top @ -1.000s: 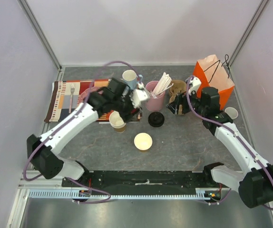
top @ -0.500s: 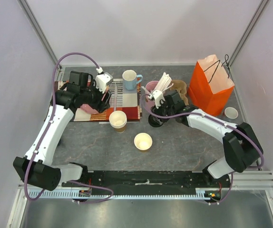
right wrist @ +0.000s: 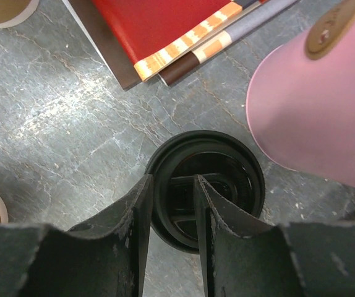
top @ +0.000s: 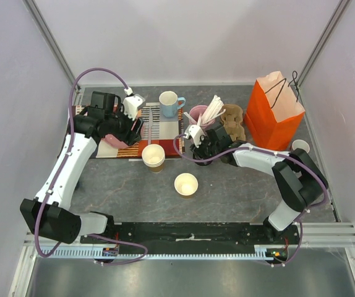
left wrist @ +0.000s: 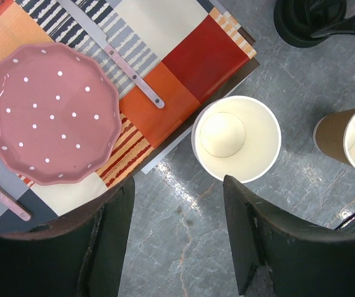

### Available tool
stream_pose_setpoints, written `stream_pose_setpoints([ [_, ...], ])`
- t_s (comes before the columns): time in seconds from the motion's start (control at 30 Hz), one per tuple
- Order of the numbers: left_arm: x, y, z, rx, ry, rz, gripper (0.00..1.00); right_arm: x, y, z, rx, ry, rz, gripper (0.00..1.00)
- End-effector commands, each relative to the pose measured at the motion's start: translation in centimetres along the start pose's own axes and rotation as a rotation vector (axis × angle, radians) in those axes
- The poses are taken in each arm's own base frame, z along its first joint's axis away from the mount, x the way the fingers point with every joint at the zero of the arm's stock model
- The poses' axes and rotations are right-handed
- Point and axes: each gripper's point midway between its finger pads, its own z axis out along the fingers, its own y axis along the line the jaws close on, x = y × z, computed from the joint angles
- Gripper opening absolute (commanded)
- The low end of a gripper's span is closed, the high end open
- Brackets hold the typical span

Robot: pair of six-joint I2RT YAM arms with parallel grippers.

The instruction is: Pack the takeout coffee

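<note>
Packing has barely begun, as I judge it: a loose round black lid lies flat on the grey table (top: 239, 185) near the middle, with no cup under it; the orange paper bag (top: 275, 114), the likely place for the coffee, stands open-topped well apart at about 2 o'clock from the lid, with a brown cardboard cup carrier (top: 232, 120) between the two; neither holds the coffee yet. The right gripper (right wrist: 172, 180) is down on the lid, one finger outside the rim at its 9 o'clock edge and the other over the lid's inner face, so the rim lies between them; whether they already pinch it or are merely close, I cannot tell. A pink cup (right wrist: 313, 105) stands just beside the lid at 1 o'clock. The left gripper (left wrist: 177, 185) hangs spread wide and grasps nothing, above a lidless paper cup (left wrist: 236, 137) and the edge of a striped placemat (left wrist: 190, 59). Left to do: a sure grasp, the lift, the fitting of the lid on a cup, the coffee's carry towards 2 o'clock, and the lowering in. No brand or writing can be read; a small brown tag on the pink cup is too blurred.
</note>
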Motion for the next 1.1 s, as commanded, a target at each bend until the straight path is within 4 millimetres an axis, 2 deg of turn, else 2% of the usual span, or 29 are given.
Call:
stream_pose_setpoints([
  [0.0, 0.1, 0.3, 0.0, -0.013, 0.0, -0.022, 0.65, -0.4, 0.4, 0.6, -0.038, 0.0, -0.016, 0.41],
  [0.13, 0.1, 0.2, 0.2, -0.006, 0.002, -0.022, 0.65, -0.3, 0.0, 0.4, -0.016, 0.007, -0.017, 0.42],
  [0.3, 0.2, 0.2, 0.3, 0.001, 0.001, -0.02, 0.65, 0.7, -0.4, 0.6, 0.007, 0.055, -0.012, 0.37],
  [0.43, 0.2, 0.1, 0.2, 0.001, -0.003, -0.015, 0.65, 0.8, -0.2, 0.0, 0.018, 0.055, -0.013, 0.42],
  [0.57, 0.3, -0.1, 0.4, 0.017, 0.001, -0.016, 0.65, -2.1, 0.1, -1.4, 0.027, -0.042, -0.044, 0.48],
  [0.73, 0.3, -0.2, 0.4, 0.025, -0.001, -0.013, 0.65, -5.0, -0.4, -3.3, 0.06, -0.13, -0.074, 0.56],
  [0.83, 0.3, -0.2, 0.4, 0.024, -0.001, -0.011, 0.65, -6.0, -0.1, -4.6, 0.047, -0.171, -0.098, 0.59],
  [0.9, 0.3, -0.2, 0.4, 0.024, -0.002, -0.007, 0.65, -6.4, 0.5, -5.4, 0.024, -0.212, -0.121, 0.61],
  [0.93, 0.4, -0.3, 0.4, 0.026, -0.001, -0.007, 0.65, -5.8, 1.7, -5.8, -0.031, -0.231, -0.127, 0.61],
  [1.0, 0.5, -0.3, 0.4, 0.024, -0.001, -0.008, 0.65, -5.8, 2.1, -6.3, -0.056, -0.284, -0.134, 0.61],
  [1.03, 0.5, -0.3, 0.4, 0.025, 0.001, -0.006, 0.65, -4.6, 2.8, -6.4, -0.085, -0.29, -0.128, 0.6],
  [1.07, 0.5, -0.3, 0.3, 0.025, -0.003, -0.006, 0.65, -5.1, 2.6, -6.7, -0.105, -0.348, -0.126, 0.6],
])
